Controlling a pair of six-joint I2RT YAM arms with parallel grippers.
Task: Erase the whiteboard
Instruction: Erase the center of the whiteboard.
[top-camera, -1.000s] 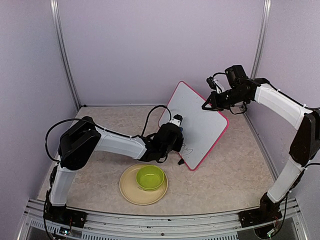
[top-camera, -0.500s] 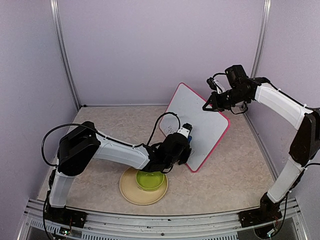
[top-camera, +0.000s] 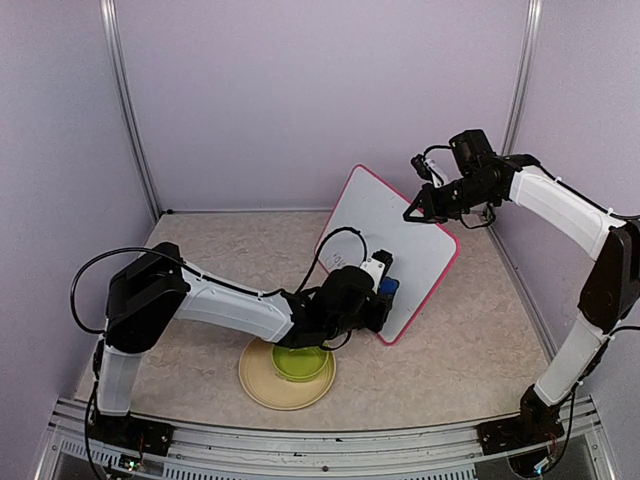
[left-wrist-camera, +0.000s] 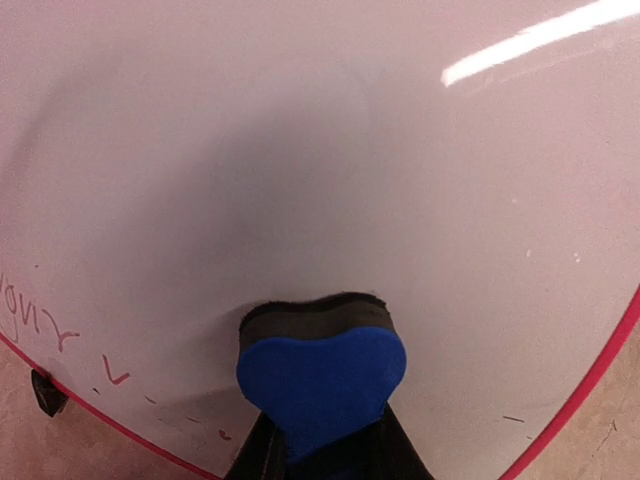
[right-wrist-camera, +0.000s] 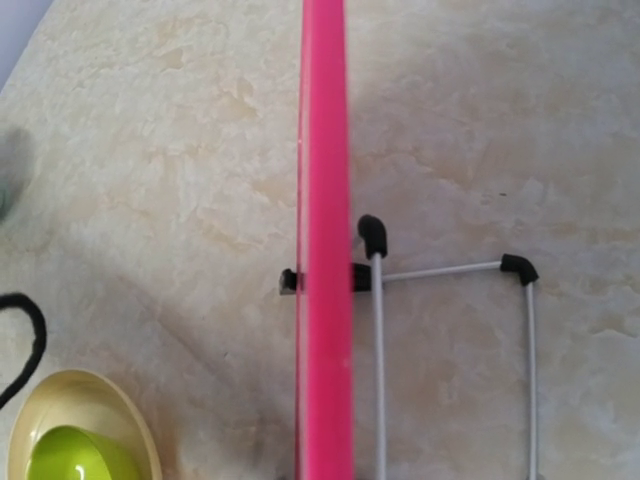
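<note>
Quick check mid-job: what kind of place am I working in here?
Probably a lab robot test booth, not a home or office: plain lilac panels on metal posts enclose a stone-patterned table, with a whiteboard, plate and bowl as props.

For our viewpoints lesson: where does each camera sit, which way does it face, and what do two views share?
Top external: high behind the bases, looking down at the table; both arms show, the right gripper gripping the whiteboard at its top.
Left wrist: on the left arm, facing the whiteboard; the left gripper holds a blue eraser against it.
Right wrist: above the whiteboard, looking down its pink edge; its gripper is not visible.
Shared: top and right wrist views show the plate and green bowl.
</note>
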